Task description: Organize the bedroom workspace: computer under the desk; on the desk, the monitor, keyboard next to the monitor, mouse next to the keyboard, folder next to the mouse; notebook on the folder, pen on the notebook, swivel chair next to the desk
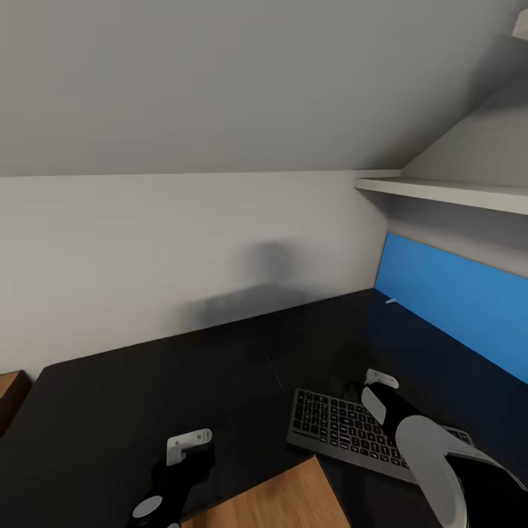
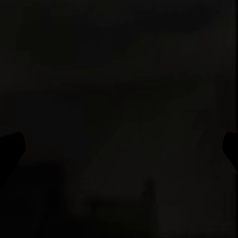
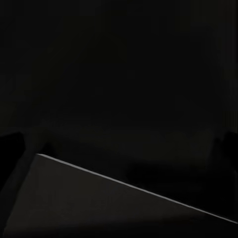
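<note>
Looking down from the head view, the desk (image 1: 183, 381) presents a broad black top that runs along a pale grey wall and turns at the far corner, where its blue back panel (image 1: 455, 301) rises along the right-hand edge beneath a white shelf (image 1: 447, 192). The keyboard (image 1: 337, 425), dark-keyed in a greyish frame, lies flat on the desk top near the front edge, angled to that edge and well apart from the blue panel. A small pale item (image 1: 391, 300) sits at the foot of the panel near the far corner; it is too small to identify. A light wooden surface (image 1: 271, 499) shows below the desk's front edge, and another wooden corner (image 1: 11, 396) shows at the desk's left end. The left gripper (image 1: 187, 446) is over the bare desk top near the front edge, left of the keyboard; whether its fingers are open or closed cannot be determined. The right gripper (image 1: 381, 381) is above the far right portion of the keyboard, with the white and black forearm crossing the keyboard's right end; its finger state cannot be determined either. The left wrist view is almost entirely dark, with two dark finger shapes at opposite edges and nothing discernible between them. The right wrist view is equally dark; a flat dark grey slab (image 3: 99, 208) with a pale straight edge crosses it diagonally.
</note>
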Tool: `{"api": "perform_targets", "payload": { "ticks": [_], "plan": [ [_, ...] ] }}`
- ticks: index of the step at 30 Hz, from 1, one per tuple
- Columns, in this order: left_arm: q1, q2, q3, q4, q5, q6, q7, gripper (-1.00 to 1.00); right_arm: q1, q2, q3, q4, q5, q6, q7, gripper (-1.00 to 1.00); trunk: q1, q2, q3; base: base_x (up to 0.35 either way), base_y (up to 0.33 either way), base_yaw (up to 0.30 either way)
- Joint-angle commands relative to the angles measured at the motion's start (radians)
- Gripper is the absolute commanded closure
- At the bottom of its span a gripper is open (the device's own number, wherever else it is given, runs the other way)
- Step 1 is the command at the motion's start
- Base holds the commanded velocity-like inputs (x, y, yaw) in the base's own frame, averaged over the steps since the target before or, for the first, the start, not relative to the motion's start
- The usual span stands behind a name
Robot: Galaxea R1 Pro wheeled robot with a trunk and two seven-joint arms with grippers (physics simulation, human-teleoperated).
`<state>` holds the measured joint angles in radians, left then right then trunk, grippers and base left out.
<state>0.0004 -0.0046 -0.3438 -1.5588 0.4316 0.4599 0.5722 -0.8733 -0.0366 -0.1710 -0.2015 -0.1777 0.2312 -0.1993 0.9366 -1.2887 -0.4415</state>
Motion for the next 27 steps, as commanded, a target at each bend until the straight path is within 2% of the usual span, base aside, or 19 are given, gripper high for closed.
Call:
{"api": "perform_targets", "payload": {
  "ticks": [1, 10, 13, 24, 27],
  "plan": [
    [0.0, 0.0, -0.002, -0.002, 0.009, 0.002, 0.008, -1.0, 0.0, 0.0, -0.005, 0.034, -0.025, 0.0, -0.002, -1.0, 0.0, 0.0, -0.001, 0.0, 0.0, 0.0],
    [0.0, 0.0, -0.009, -0.001, 0.007, 0.002, 0.008, -1.0, 0.0, 0.015, -0.002, 0.035, -0.02, -0.027, 0.004, -1.0, 0.0, 0.0, -0.001, -0.043, 0.116, 0.0],
    [0.0, 0.0, -0.01, -0.001, 0.006, 0.002, 0.008, -1.0, 0.0, 0.019, 0.0, 0.036, -0.015, -0.027, 0.042, -1.0, 0.0, 0.0, -0.001, -0.006, 0.015, 0.0],
    [0.0, 0.0, -0.011, -0.001, 0.006, 0.002, 0.008, -1.0, 0.0, 0.028, 0.001, 0.036, -0.01, -0.027, 0.062, -1.0, 0.0, 0.0, -0.001, -0.001, 0.002, 0.0],
    [0.0, 0.0, -0.011, -0.001, 0.006, 0.002, 0.008, -1.0, 0.0, 0.036, 0.011, 0.035, -0.01, -0.027, 0.077, -1.0, 0.0, 0.0, -0.001, 0.0, 0.0, 0.0]
  ]
}}
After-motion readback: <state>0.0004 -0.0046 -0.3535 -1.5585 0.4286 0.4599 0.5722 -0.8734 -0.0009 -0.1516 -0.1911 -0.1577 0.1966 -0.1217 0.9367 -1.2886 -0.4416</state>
